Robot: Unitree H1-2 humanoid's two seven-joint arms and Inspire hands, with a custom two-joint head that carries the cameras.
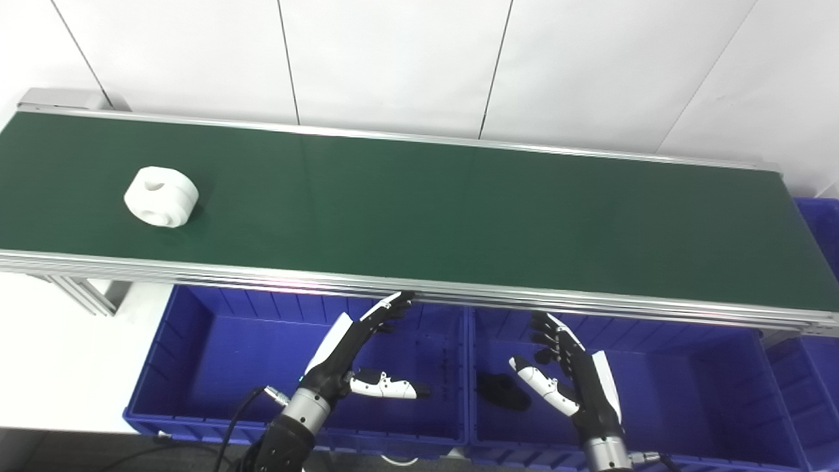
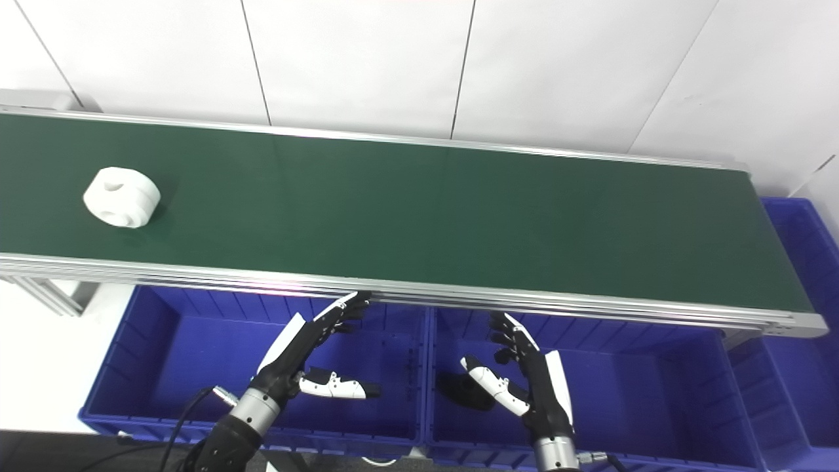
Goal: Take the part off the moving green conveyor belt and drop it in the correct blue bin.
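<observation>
A white round part [image 1: 161, 196] with a hole in its top lies on the green conveyor belt [image 1: 419, 210] at the far left. My left hand [image 1: 357, 354] is open and empty, held over the left blue bin [image 1: 196, 354] below the belt's near rail. My right hand [image 1: 567, 373] is open and empty over the middle blue bin [image 1: 688, 393]. A black part [image 1: 501, 391] lies in the middle bin, just left of my right hand. Both hands are far from the white part.
The belt's aluminium rail [image 1: 459, 295] runs just above both hands. Another blue bin [image 1: 816, 367] stands at the right, past the belt's end. A white panelled wall [image 1: 419, 59] rises behind the belt. A grey frame leg [image 1: 85, 292] stands at the lower left.
</observation>
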